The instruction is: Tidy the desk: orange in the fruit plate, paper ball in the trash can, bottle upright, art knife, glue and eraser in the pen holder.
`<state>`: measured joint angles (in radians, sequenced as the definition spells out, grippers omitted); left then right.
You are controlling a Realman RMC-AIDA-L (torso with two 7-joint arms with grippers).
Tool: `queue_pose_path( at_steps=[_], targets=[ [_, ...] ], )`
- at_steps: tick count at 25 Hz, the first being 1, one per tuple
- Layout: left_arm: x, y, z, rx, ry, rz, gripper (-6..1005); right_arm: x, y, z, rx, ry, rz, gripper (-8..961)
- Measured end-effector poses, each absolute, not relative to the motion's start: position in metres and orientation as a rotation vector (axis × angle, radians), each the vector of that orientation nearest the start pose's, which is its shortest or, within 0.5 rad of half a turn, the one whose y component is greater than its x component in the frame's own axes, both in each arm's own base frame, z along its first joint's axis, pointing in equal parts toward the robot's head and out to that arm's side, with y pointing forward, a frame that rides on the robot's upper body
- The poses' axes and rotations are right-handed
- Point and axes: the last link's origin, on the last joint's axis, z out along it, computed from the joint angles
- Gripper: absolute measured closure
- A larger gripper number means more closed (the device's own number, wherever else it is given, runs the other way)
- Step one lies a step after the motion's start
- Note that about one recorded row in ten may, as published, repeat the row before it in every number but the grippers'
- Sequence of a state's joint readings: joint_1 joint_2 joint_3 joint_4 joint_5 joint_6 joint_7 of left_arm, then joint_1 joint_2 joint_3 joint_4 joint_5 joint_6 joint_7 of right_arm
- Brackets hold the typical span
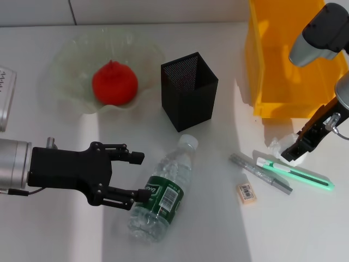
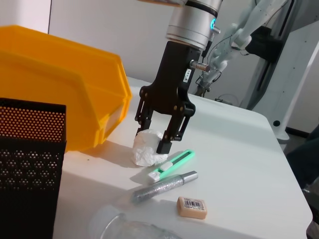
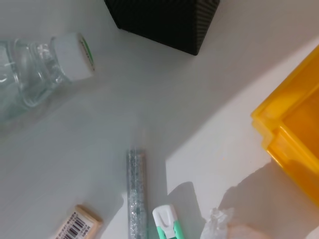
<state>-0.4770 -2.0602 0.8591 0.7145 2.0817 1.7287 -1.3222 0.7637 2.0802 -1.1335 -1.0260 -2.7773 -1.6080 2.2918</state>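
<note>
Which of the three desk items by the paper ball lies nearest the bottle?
The glue, the grey glittery stick; the knife and eraser lie farther right.

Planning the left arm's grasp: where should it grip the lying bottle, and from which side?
Grip the bottle across its labelled middle, coming from the robot's left, where the left gripper sits open. It lies on its side, cap toward the pen holder, so the round body offers two opposed sides there; the neck is narrower and would probably swing.

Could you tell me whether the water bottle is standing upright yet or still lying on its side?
Lying on its side. The bottle rests flat on the table, its cap toward the pen holder.
</note>
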Motion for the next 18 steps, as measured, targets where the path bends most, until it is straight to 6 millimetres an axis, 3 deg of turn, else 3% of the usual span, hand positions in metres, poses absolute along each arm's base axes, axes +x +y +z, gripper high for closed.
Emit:
queue_pose_path(
  at_steps=[2,5,6,7,8,10,14,18],
  targets=[
    [-0.266,0.288,-0.010,-3.051,-0.455,-0.550,155,0.211,0.368,0.013,-2.691,0.907,-0.670,397],
    [-0.266,0.288,-0.010,-3.052,-0.456,-0.550,155,0.202,0.363,0.024,-2.724,0.885,-0.600,406],
    [-0.266,0.288,-0.010,-3.052,-0.456,-0.550,155,0.196,0.358,0.032,-2.740,0.873,-0.554,409],
    [-0.266,0.288,-0.010,-3.052,-0.456,-0.552,155,0.185,0.352,0.055,-2.737,0.838,-0.425,412],
    [-0.266,0.288,-0.010,-3.052,-0.456,-0.552,155,0.185,0.352,0.055,-2.737,0.838,-0.425,411],
    [-0.265,0.288,-0.010,-3.053,-0.456,-0.554,155,0.179,0.348,0.080,-2.692,0.803,-0.298,408],
    [-0.263,0.290,-0.010,-3.058,-0.450,-0.556,156,0.179,0.348,0.116,-2.562,0.772,-0.081,403],
    [-0.261,0.291,-0.010,-3.061,-0.446,-0.556,156,0.185,0.360,0.122,-2.472,0.779,-0.004,397]
  ],
)
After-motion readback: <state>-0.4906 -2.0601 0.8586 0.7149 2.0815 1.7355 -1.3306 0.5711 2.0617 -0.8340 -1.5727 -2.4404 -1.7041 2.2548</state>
